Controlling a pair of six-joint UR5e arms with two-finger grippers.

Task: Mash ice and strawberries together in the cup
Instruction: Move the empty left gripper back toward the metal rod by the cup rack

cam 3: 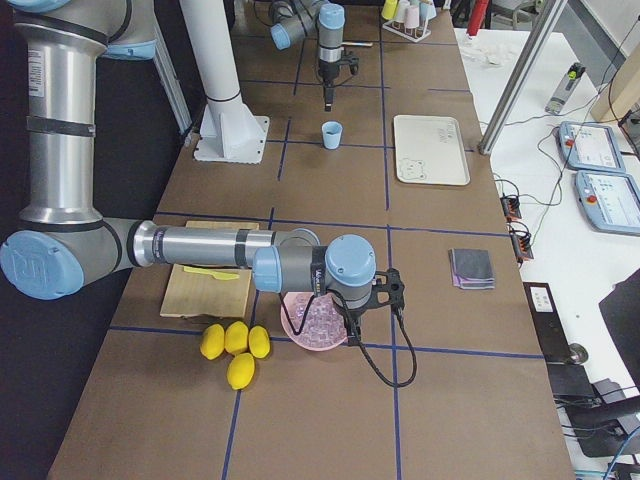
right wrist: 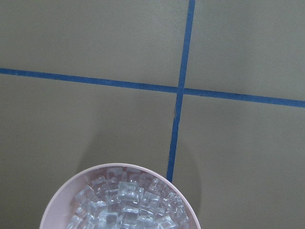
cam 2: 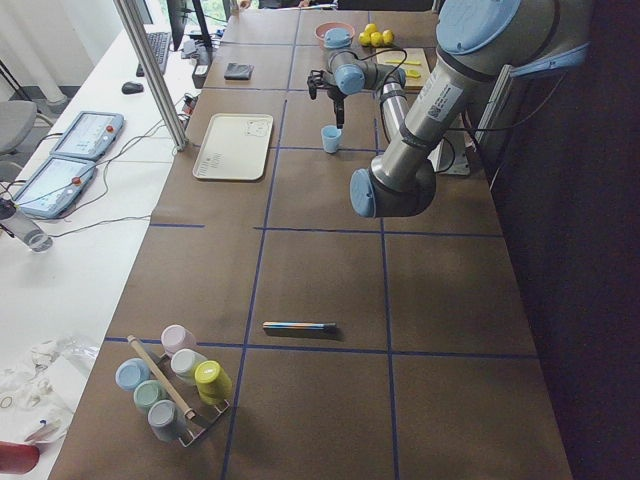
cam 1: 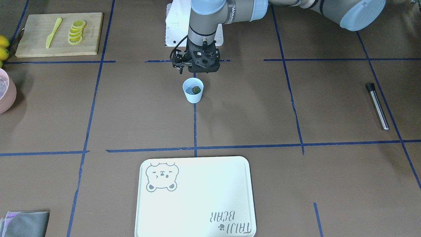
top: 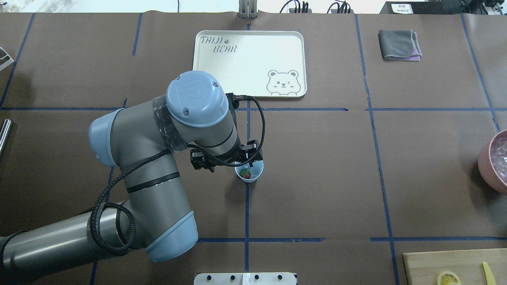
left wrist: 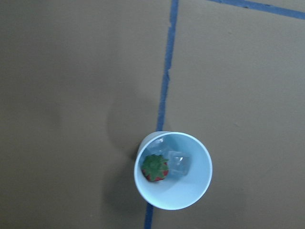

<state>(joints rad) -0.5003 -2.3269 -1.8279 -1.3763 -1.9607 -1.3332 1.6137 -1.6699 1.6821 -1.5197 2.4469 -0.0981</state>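
Note:
The light-blue cup (cam 1: 193, 96) stands upright on a blue tape line mid-table. The left wrist view looks straight down into the cup (left wrist: 187, 193). A small red strawberry (left wrist: 155, 167) with a green cap lies in it. A clear ice cube (left wrist: 179, 163) rests against the strawberry. My left gripper (cam 1: 199, 70) hangs just above the cup, toward the robot's side of it; its fingers are open. My right gripper (cam 3: 348, 318) shows only in the exterior right view, over the pink container (cam 3: 315, 328), and I cannot tell its state.
The pink container (right wrist: 62, 205) holds many ice cubes. A steel rod with a black tip (cam 1: 377, 107) lies on my left side. A white bear tray (cam 1: 197, 197) sits across the table. A cutting board (cam 1: 33, 42) carries lemon slices and a yellow knife.

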